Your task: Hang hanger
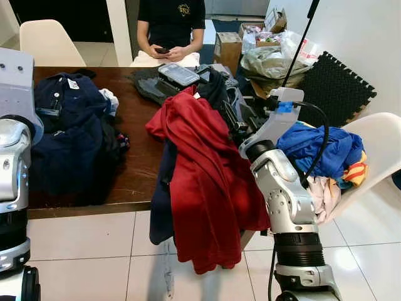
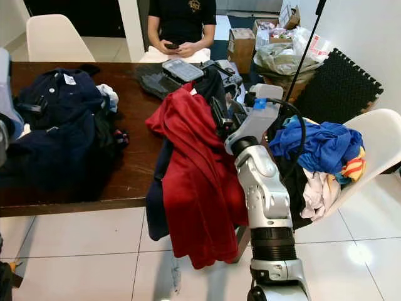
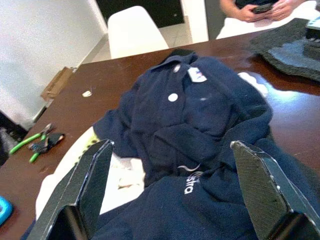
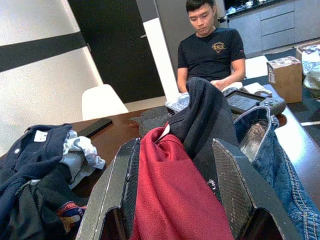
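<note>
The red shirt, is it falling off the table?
Partly. The red shirt drapes over the wooden table's edge, with part of it hanging toward the floor. The right gripper has its open fingers on either side of it. Nothing looks torn or spilled.

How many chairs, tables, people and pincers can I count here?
Chairs: 2, one behind the table, one heaped with clothes
Table: 1
Person: 1
Pincers: 2, left pincer, right pincer
Total: 6
</note>
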Motion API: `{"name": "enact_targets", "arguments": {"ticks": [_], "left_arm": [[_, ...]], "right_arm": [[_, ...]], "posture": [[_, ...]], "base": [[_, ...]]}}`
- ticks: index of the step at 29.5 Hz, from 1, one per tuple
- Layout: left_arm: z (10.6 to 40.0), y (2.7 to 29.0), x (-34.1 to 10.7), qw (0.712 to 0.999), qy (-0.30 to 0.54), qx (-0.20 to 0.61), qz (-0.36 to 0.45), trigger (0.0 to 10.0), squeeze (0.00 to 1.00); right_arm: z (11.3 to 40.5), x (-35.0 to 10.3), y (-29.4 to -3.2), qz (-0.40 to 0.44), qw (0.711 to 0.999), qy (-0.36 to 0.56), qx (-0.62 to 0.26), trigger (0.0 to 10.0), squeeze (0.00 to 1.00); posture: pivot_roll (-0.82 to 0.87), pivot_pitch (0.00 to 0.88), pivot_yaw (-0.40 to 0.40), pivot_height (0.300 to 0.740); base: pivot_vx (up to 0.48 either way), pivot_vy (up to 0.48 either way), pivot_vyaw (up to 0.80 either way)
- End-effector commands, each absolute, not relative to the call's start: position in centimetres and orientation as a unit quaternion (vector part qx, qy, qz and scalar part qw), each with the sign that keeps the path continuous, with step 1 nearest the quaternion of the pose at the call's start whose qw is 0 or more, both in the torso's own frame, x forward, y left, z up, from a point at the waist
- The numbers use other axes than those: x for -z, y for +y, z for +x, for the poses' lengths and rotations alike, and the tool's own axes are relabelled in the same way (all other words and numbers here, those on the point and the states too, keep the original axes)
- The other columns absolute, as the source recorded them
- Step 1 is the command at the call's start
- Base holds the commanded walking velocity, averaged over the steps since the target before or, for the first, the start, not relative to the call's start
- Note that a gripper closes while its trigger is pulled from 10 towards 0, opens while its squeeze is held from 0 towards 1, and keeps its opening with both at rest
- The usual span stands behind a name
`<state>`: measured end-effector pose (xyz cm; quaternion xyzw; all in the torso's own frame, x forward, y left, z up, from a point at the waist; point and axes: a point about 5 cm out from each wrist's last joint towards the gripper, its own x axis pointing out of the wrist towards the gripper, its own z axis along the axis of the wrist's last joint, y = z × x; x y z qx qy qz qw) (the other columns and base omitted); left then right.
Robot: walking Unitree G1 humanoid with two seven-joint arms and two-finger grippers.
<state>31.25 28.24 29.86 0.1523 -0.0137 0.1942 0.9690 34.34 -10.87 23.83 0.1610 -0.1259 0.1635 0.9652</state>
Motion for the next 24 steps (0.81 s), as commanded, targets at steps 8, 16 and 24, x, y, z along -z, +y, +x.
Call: {"name": "enact_targets", "arguments": {"ticks": [8,16,24], "left_arm": [[31.8,29.0,-29.1,0.978,0.021,-0.167,0.123,10.0,0.00],[33.1,30.3,-27.0,0.985,0.079,-0.134,0.071,10.0,1.00],[34.2,31.5,-25.2,0.987,0.117,-0.106,0.029,10.0,1.00]], "right_arm": [[34.2,-23.5,-11.0,0.162,0.966,-0.124,-0.161,10.0,0.00],[34.2,-23.4,-11.1,0.163,0.967,-0.124,-0.155,10.0,0.00],[34.3,-23.5,-11.3,0.159,0.967,-0.127,-0.154,10.0,0.00]], "posture": [[0.10,0.100,-0.060,0.740],[0.09,0.102,-0.051,0.740],[0.09,0.106,-0.054,0.740]], "base": [[0.000,0.000,0.00],[0.000,0.000,0.00],[0.000,0.000,0.00]]}}
